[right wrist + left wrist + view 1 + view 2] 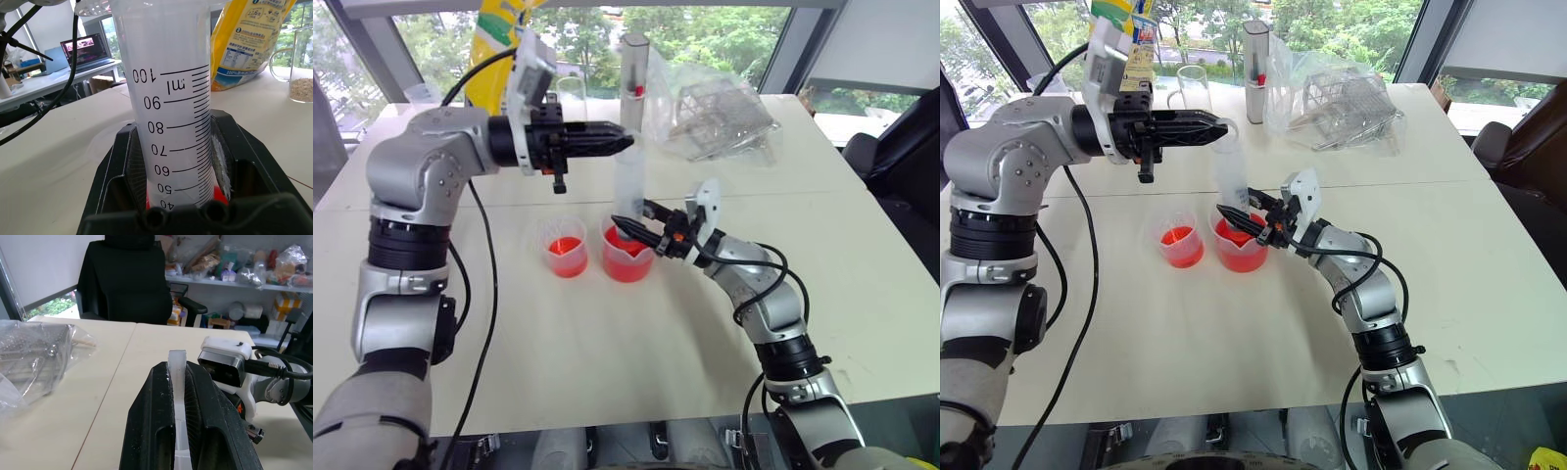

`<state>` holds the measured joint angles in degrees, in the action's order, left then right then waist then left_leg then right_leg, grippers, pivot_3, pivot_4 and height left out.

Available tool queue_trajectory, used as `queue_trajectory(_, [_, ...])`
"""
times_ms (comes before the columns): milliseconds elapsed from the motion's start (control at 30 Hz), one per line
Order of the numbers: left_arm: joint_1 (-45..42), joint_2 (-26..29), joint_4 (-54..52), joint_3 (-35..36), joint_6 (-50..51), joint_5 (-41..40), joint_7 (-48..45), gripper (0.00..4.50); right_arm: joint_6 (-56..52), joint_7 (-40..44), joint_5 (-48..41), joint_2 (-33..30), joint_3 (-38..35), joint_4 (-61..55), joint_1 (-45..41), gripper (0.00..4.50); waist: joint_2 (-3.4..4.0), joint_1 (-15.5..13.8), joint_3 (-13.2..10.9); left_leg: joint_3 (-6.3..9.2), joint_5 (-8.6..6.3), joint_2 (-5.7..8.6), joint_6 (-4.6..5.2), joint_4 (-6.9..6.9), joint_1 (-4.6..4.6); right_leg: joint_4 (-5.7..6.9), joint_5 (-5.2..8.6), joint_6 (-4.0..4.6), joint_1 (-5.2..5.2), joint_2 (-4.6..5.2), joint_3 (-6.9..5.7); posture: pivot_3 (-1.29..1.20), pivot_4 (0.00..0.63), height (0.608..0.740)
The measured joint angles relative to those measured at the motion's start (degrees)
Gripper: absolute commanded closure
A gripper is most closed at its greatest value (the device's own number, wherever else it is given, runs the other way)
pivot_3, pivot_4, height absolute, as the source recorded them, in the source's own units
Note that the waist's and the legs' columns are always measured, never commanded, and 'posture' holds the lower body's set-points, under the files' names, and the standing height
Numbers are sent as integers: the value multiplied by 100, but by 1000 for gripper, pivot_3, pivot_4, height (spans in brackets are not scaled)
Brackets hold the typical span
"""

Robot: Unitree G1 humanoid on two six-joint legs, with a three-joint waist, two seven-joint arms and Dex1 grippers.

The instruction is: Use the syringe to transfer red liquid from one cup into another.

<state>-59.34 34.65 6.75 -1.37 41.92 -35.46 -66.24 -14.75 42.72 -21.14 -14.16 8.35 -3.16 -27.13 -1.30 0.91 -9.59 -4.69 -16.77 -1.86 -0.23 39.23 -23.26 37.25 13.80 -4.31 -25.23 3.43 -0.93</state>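
Drawing step. The right gripper (pixel 641 227) clasps the syringe (pixel 628 186) barrel upright over the larger cup (pixel 627 258) of red liquid (pixel 626 264); above it, the left gripper (pixel 619 140) pinches the plunger. Next, judged: lift the plunger steadily, then shift to the smaller cup (pixel 566 247) beside.

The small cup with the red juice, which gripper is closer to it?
Right. The right gripper holds the syringe over the big cup beside the small cup; the left gripper is high above, on the plunger.
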Motion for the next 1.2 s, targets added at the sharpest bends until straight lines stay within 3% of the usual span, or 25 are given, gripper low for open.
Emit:
queue_trajectory(233, [29,8,-77,2,0,0,14,4450,-4,-1,23,-21,-1,-1,-15,3048,0,0,0,0,0,0,0,0,0,0,0,0,0,0,0,0,150,740])
queue_trajectory(367, [136,24,-279,93,-1,-31,58,2963,-198,-13,84,-113,46,-24,-81,3048,0,6,0,1,0,-2,0,0,-1,0,0,0,0,0,0,0,150,740])
queue_trajectory(533, [352,110,-561,235,31,-141,98,360,-425,-71,84,-166,43,-211,-141,3048,0,-1,0,1,0,-1,0,0,-1,0,0,0,0,1,0,0,150,740])
queue_trajectory(567, [406,124,-599,238,34,-145,107,30,-458,-76,80,-179,33,-257,-150,3048,0,-2,0,1,0,-1,0,0,0,0,0,0,0,2,0,0,150,740])
queue_trajectory(800, [676,402,-833,551,292,-423,222,30,-629,-122,15,-220,-28,-492,-220,3048,0,13,0,1,0,-2,0,0,-1,0,0,0,-2,1,0,0,150,740])
queue_trajectory(1000, [1166,1144,-1133,1253,658,-794,290,30,-780,-225,-58,-243,-187,-578,-319,3048,0,6,0,1,0,-4,-1,-1,0,0,0,0,-1,3,-1,0,150,740])
queue_trajectory(1200, [1479,1671,-1254,1867,916,-1150,473,30,-1271,-290,-476,-266,-443,-799,-1166,3048,0,1,-1,2,0,-6,0,0,-2,1,0,0,-3,8,-2,0,150,740])
